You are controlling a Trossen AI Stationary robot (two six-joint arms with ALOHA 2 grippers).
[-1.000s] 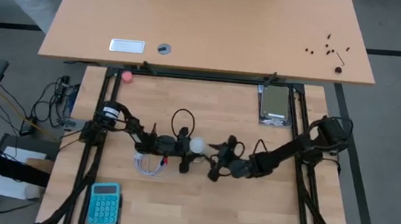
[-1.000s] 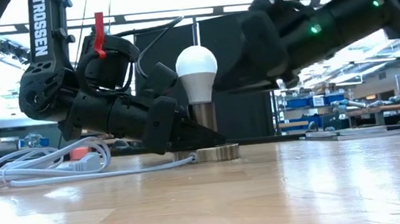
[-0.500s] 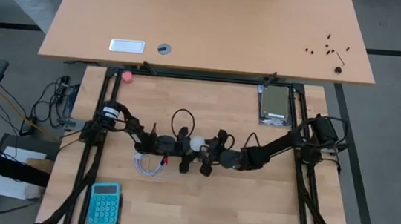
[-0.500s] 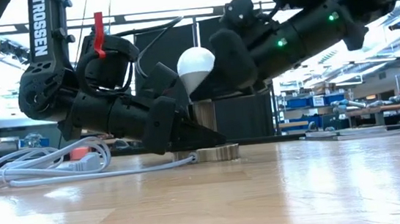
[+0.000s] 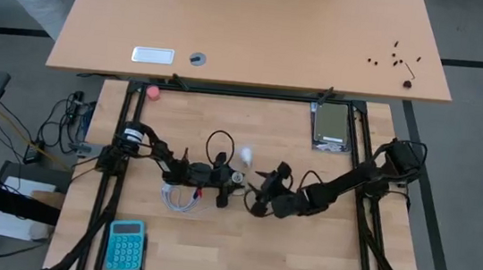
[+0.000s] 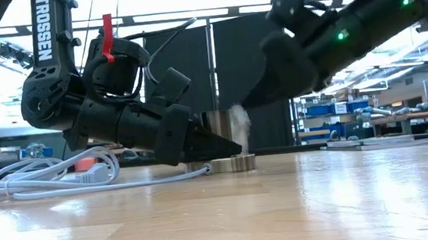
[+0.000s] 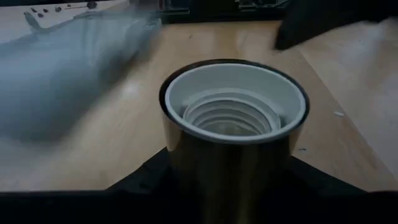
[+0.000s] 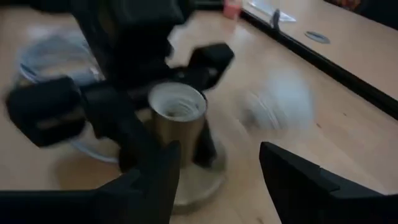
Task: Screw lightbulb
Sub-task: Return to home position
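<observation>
The white lightbulb (image 5: 246, 156) shows as a blur just off the far side of the metallic socket (image 5: 235, 177). It is also blurred beside the socket in the right wrist view (image 8: 277, 106) and behind it in the low view (image 6: 240, 125). The socket's threaded mouth (image 7: 231, 115) stands empty. The socket stands upright on its round base disc (image 6: 230, 164). My left gripper (image 5: 228, 180) is shut on the socket. My right gripper (image 5: 262, 193) is open and empty, just right of the socket, its fingers (image 8: 155, 180) pointing at it. My left gripper pinches the socket's upright barrel (image 7: 186, 165) low down between its two fingers, one on each side. The fingers (image 6: 212, 145) come level from the table's left. The socket stays upright with its base disc on the table.
A coiled white cord (image 5: 179, 196) lies near the left gripper. A teal calculator (image 5: 126, 244) is at the near left, a pink ball (image 5: 153, 92) at the far left, and a grey device (image 5: 332, 127) at the far right. A wider desk (image 5: 253, 28) stands beyond.
My right gripper went left to the bulb standing in the socket, then drew back toward the table's right. The bulb tipped over, came off the socket and has dropped to its far side, still in motion. The socket and my left gripper stayed put.
</observation>
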